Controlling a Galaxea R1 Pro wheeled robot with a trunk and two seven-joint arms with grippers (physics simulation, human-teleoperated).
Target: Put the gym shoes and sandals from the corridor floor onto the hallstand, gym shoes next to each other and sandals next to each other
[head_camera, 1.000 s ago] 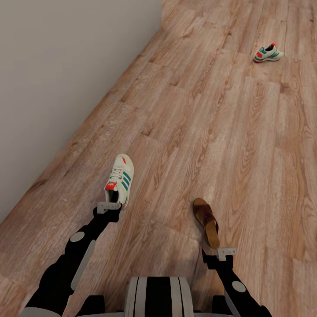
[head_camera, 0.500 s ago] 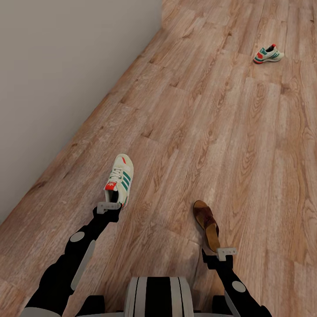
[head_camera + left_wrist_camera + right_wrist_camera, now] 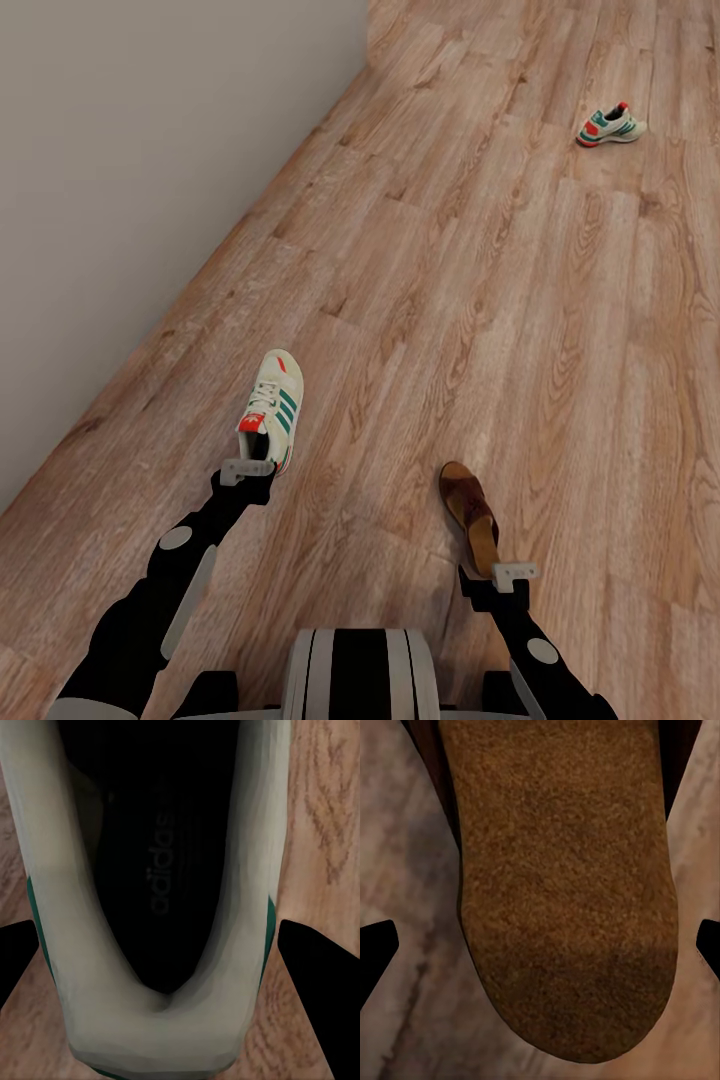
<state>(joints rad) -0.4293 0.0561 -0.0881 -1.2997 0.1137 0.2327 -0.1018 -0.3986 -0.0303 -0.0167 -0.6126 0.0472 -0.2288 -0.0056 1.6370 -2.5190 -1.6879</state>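
Left gripper (image 3: 247, 470) astride gym shoe (image 3: 272, 408) heel, fingers apart.

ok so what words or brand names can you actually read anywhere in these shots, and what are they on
"adidas": printed pale on the dark insole inside the cream-white lace-up sneaker with green stripes, seen in the left wrist view.
The dark-brown leather sandal with a tan insole shows no text.
The far cream-white sneaker is too small to read.
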